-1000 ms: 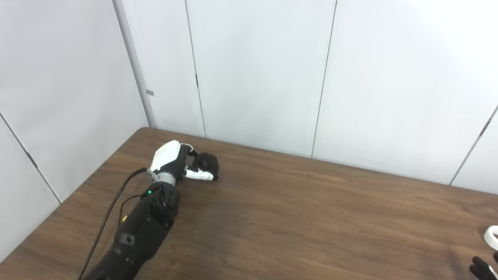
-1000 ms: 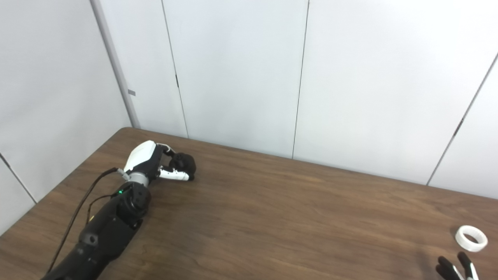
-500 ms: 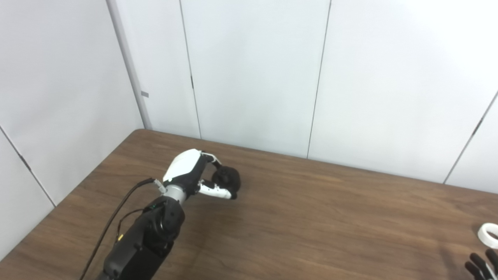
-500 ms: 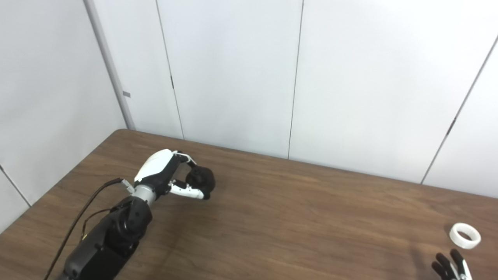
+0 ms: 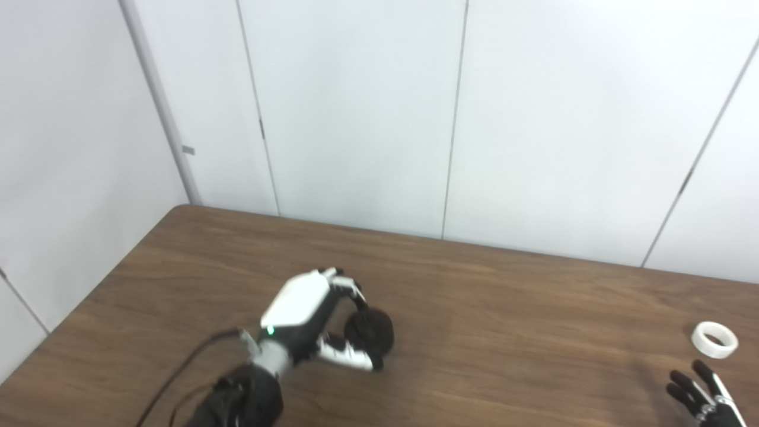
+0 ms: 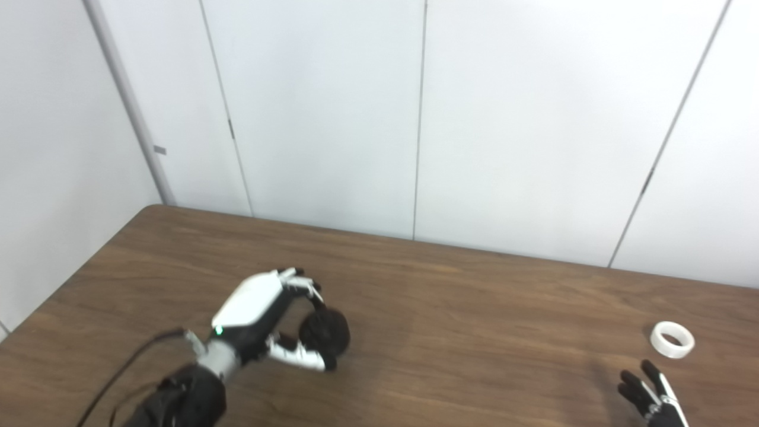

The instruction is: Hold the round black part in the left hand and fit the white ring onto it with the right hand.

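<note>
Ring (image 6: 672, 339) white, smooth, round

The left hand (image 5: 308, 314) has a glossy white back shell with a small green light near the wrist, black fingers (image 5: 350, 289), a white-and-black thumb and a silver wrist collar. A black cable runs along its black forearm. The right hand (image 6: 651, 398) shows black fingers edged with white.

Left robot hand (image 5: 308, 314) around round black part (image 5: 370, 332), white ring (image 5: 714, 340) beside open-fingered right robot hand (image 5: 705, 397)
</note>
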